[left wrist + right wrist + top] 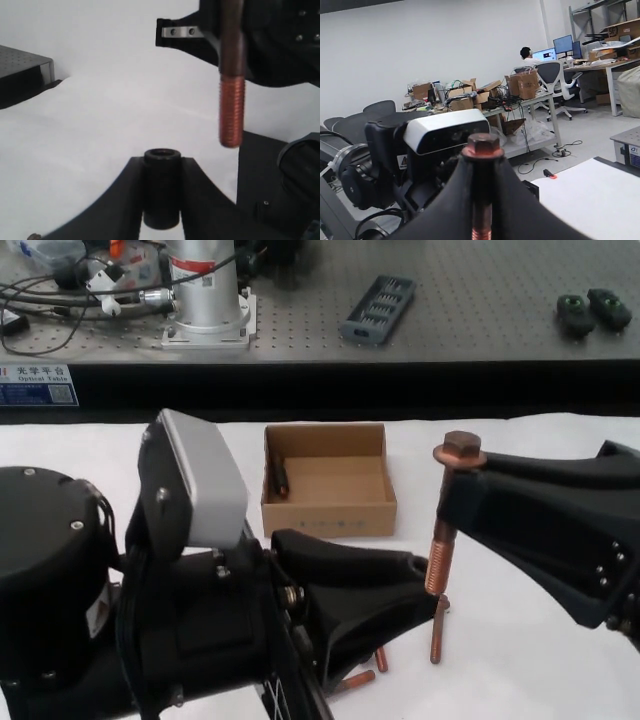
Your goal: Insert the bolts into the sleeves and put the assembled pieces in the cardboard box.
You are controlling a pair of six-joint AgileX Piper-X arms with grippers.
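Left gripper [162,172] clamps an upright black sleeve [162,200] just below and beside the threaded tip of a copper bolt [440,560], which the right gripper [462,490] pinches upright. Loose bolts [437,632] lie on the white worktop [500,675], with the cardboard box [328,516] beyond.

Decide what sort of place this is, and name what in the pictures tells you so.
Most likely a robotics lab or engineering workshop: a perforated optical table stands behind the white bench, computer monitors glow in the room beyond, and a work table is piled with cardboard boxes.
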